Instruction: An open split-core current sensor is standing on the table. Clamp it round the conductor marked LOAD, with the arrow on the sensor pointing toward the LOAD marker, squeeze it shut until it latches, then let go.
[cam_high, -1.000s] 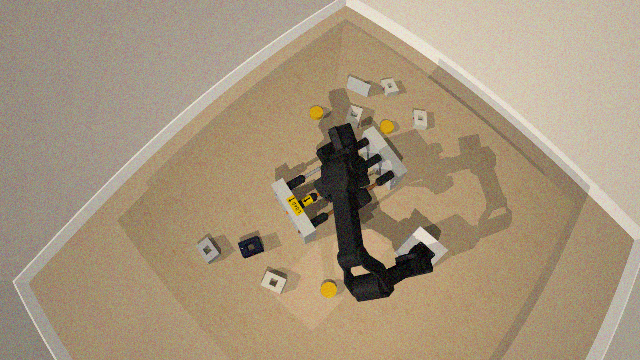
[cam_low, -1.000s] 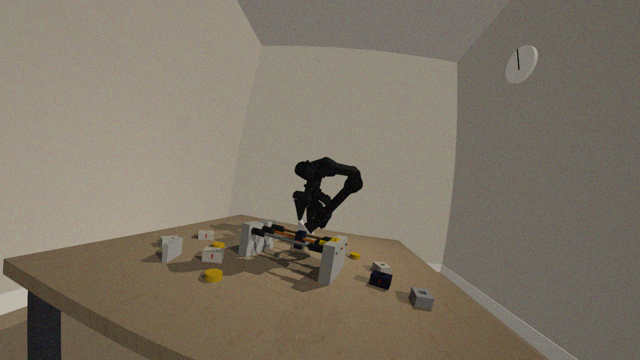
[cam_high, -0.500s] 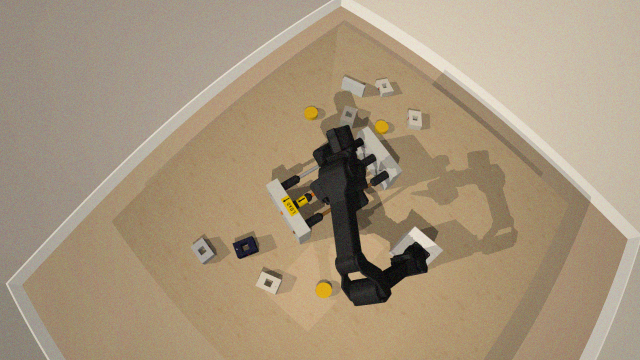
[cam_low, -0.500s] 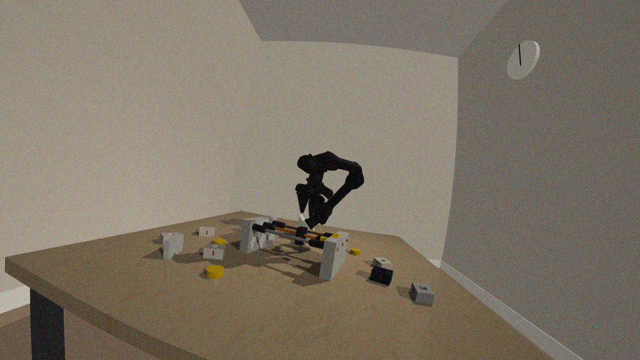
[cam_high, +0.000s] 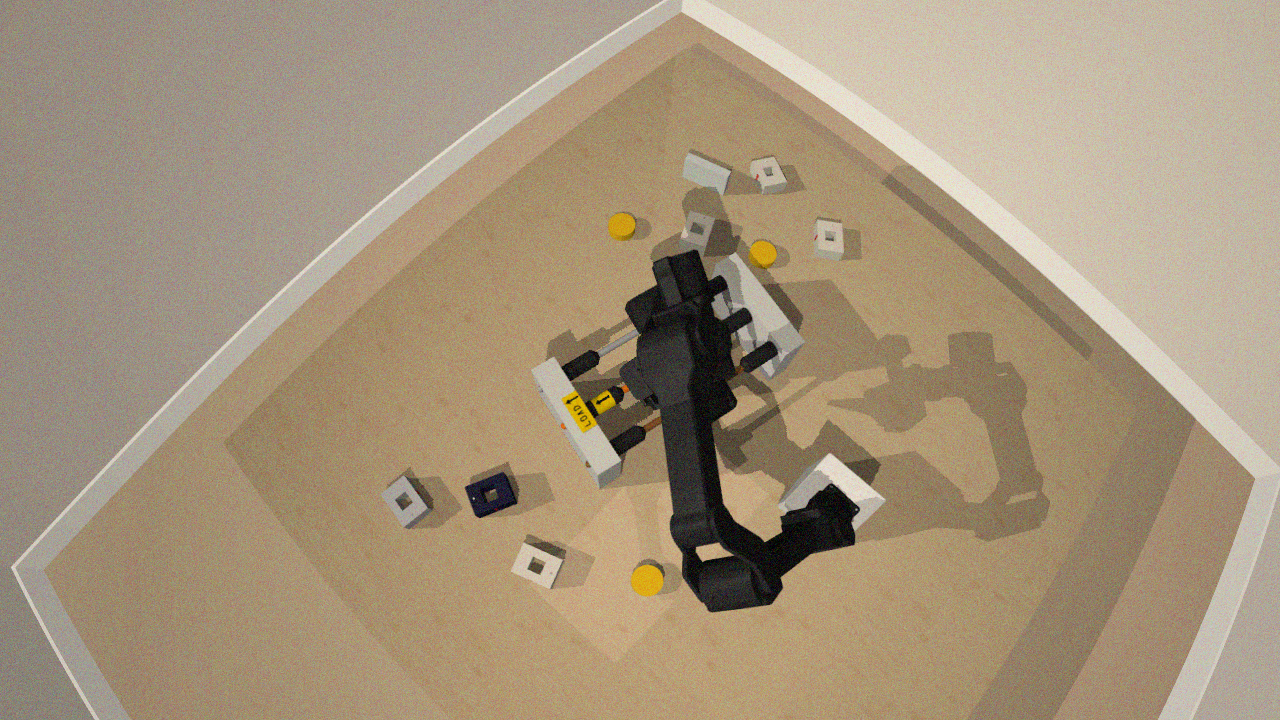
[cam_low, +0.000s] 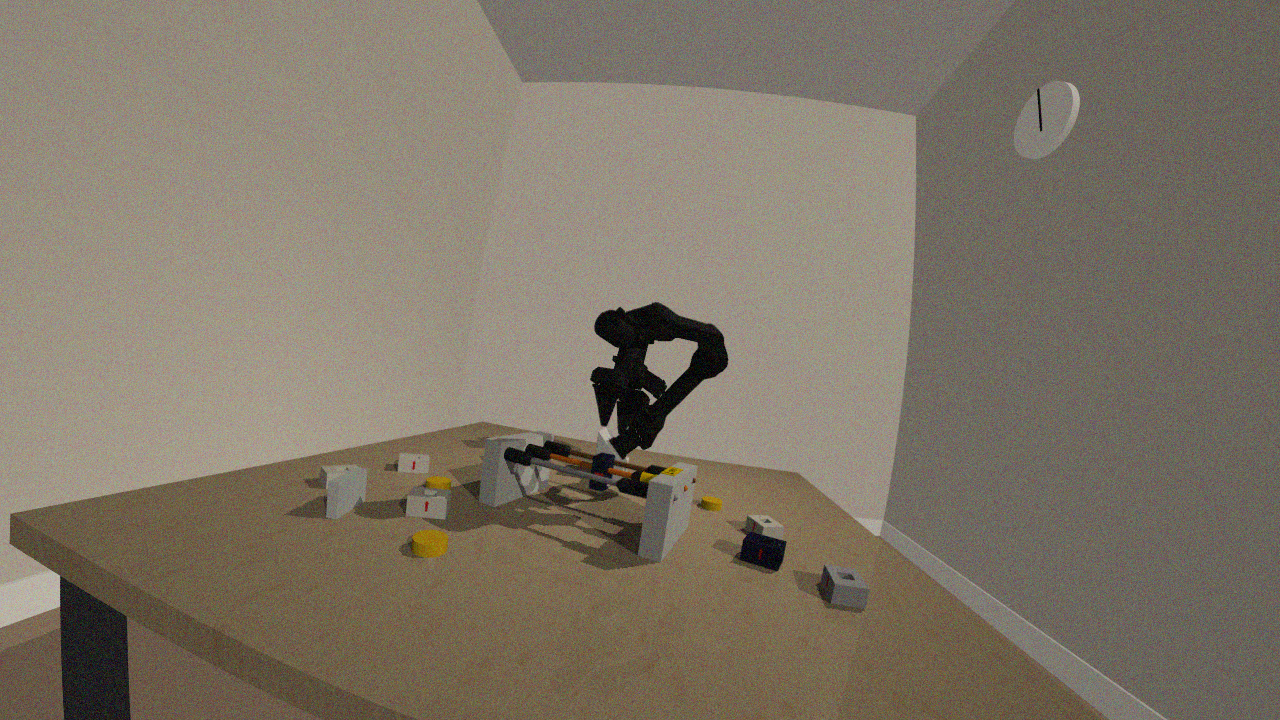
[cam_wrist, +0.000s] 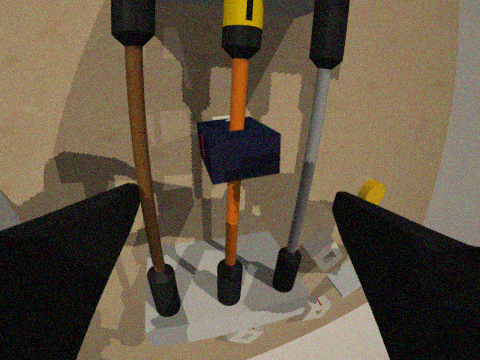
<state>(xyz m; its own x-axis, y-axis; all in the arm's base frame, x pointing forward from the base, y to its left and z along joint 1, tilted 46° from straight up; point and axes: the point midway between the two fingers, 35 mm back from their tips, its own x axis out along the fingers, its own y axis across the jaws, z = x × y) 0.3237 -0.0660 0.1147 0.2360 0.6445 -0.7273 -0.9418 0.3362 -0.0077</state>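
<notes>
Black, tapered fingers, wide apart.

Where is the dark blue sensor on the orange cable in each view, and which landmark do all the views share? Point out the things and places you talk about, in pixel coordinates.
Top: hidden beneath the black arm.
Exterior: near the middle, the sensor (cam_low: 602, 464) (cam_wrist: 240, 152) sits between the white blocks.
Wrist: just above centre.
Shared landmark: the yellow sleeve (cam_high: 605, 401) (cam_low: 648, 477) (cam_wrist: 243, 14) on the cable.

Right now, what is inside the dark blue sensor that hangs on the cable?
The orange cable passes inside the sensor. The sensor's body covers the part within, so its latch and inner faces cannot be seen.
</notes>
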